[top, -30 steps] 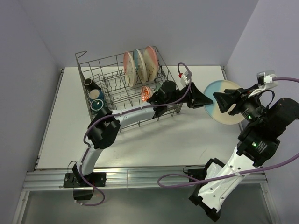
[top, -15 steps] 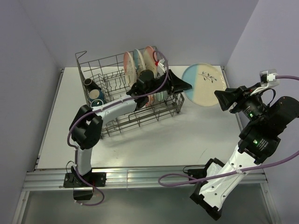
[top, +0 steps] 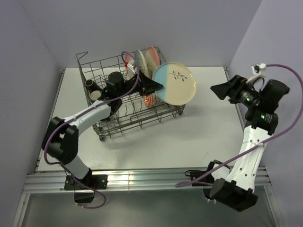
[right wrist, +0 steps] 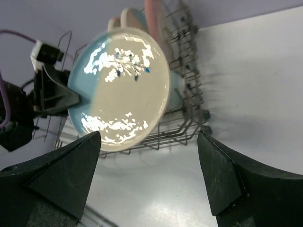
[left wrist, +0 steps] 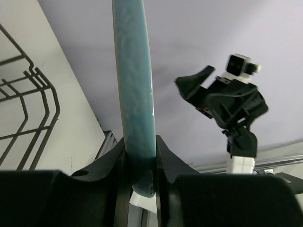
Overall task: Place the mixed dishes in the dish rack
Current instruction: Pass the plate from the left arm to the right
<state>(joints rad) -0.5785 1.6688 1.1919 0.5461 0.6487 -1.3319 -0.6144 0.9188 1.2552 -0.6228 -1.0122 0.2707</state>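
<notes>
Currently, the left gripper (top: 157, 85) is closed narrowly on the blue-and-cream plate (top: 176, 84), which is gripped at its blue rim. In the left wrist view the rim is seen edge-on, pinched between the two fingers (left wrist: 112, 161), both of them touching the glaze. The plate is held in the air above the right end of the dish rack (top: 118, 124), tilted so that its twig motif faces the overhead camera. Whether the plate touches any rack wire cannot be told. It is not yet seated between the tines.

Standing plates (top: 152, 56) are noted upright in the far row of the rack, just behind the held plate. An orange-red bowl (top: 148, 100) is partly seen inside the rack below the held plate and is mostly hidden by it. At the rack's left end a dark mug (top: 89, 85) is seen, with a second mug (top: 96, 95) just beside it, its colour not resolved.

The right gripper (top: 214, 89) is spread wide, with nothing between its jaws. It is held above the table (top: 199, 137), well apart from the plate on the plate's right side, and is pointed toward it. In the right wrist view the plate's face, half blue and half cream, is seen in front of the rack, with glare spots across it.
</notes>
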